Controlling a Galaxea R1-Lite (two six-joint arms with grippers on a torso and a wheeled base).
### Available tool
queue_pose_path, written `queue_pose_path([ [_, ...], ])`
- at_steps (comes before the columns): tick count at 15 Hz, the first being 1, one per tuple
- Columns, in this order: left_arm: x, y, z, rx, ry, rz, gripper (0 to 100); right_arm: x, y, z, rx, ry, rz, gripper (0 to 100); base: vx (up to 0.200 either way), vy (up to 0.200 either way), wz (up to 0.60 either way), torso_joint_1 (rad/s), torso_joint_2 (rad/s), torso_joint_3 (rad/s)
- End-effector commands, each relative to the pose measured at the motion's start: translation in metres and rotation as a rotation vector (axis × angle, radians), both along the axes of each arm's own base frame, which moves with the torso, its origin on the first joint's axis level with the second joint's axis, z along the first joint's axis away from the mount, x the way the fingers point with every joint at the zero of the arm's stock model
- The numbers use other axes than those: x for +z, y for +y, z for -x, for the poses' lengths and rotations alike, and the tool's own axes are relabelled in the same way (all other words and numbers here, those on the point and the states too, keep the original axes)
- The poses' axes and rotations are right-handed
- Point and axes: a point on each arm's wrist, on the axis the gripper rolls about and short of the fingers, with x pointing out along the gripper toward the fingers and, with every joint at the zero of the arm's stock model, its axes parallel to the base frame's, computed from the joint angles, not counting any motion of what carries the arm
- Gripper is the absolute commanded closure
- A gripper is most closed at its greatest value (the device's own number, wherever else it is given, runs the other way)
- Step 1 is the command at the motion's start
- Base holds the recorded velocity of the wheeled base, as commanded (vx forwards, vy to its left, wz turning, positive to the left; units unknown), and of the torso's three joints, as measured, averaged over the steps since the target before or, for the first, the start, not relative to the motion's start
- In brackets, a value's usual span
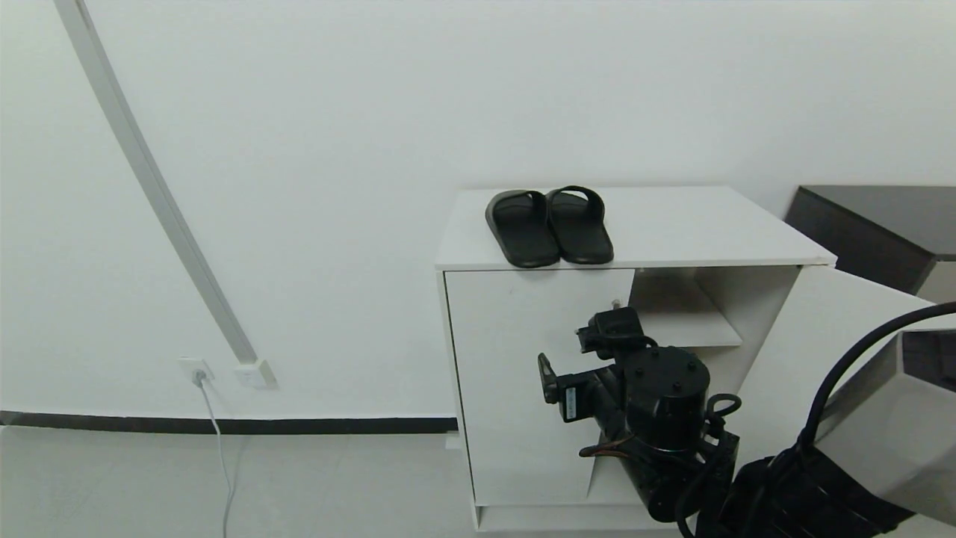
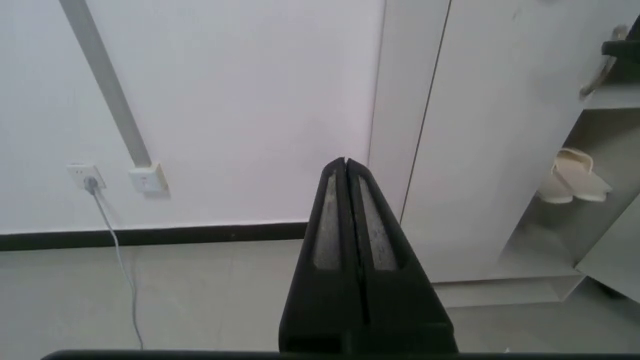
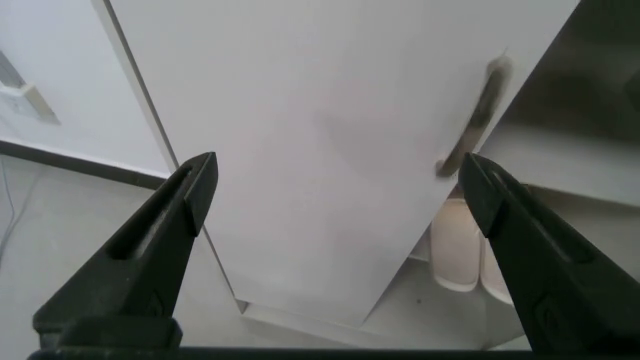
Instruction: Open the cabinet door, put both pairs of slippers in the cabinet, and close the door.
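Although the pale slippers (image 3: 462, 255) already sat low inside the cabinet (image 1: 694, 224), the black slippers (image 1: 549, 226) lay on its top. They were side by side, touching, close to the front edge, with their straps toward the wall. That placement kept them within easy reach from the front, and by my reading they were the half of the task left to do.

The right door (image 1: 814, 351) stood swung wide, most likely left that way so the open compartment and its inner shelf (image 1: 687, 314) could take the second pair. The left door (image 1: 530, 373) was closed, with its handle (image 3: 478, 115) at the inner edge.

The right gripper (image 3: 338, 165) hung in front of that closed door, below the level of the cabinet top. Its claw was released, the fingers spread far apart and grasping nothing, which suited a fresh pick. It would have to rise to reach the black pair.

The left gripper (image 2: 345, 170) was clenched on nothing, its fingers pressed together. It was held off to the cabinet's left side, apparently parked clear of the working arm.

Farther out, a wall socket (image 1: 196, 368) with a hanging cable sat low on the white wall. A dark piece of furniture (image 1: 874, 217) stood beyond the open door.
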Motion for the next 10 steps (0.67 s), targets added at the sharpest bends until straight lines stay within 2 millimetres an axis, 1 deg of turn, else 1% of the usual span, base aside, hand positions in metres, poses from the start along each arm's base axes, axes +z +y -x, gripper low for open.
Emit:
queue_pose_path([
  [1,0.0001,0.0000,-0.0001,-0.001,0.001,0.000,100,-0.0003,0.0002,0.0001,0.000,0.000,0.001,0,0.000,0.000,0.00,0.203,-0.52,-0.315],
  [6,0.0001,0.0000,-0.0001,-0.001,0.001,0.000,100,-0.0016,-0.0009,0.0004,-0.001,0.004,0.005,0,0.000,0.000,0.00,0.227,-0.55,-0.324],
  [10,0.0001,0.0000,-0.0001,-0.001,0.001,0.000,100,-0.0019,-0.0011,0.0005,-0.001,0.005,0.006,0,0.000,0.000,0.00,0.256,-0.59,-0.337],
])
